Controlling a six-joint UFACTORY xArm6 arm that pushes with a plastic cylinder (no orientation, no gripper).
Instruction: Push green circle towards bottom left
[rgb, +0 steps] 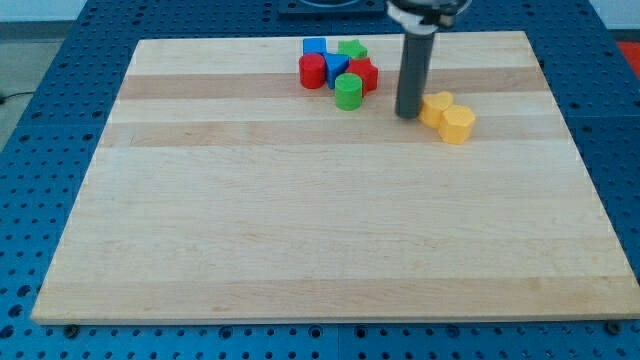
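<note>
Green circle near the board's top edge

Green circle (348, 92) stands upright at the cluster's 6 o'clock, bare wooden board (300, 230) open toward 7 o'clock; my tip (407, 114), holding nothing, sits at its 3 o'clock, beside yellow blocks (448, 116).

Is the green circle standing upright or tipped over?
Upright: the green circle shows its round flat top facing up, left of my tip.

My tip (407, 115) stands between cylinder (348, 92) and right-hand blocks (448, 115).
</note>
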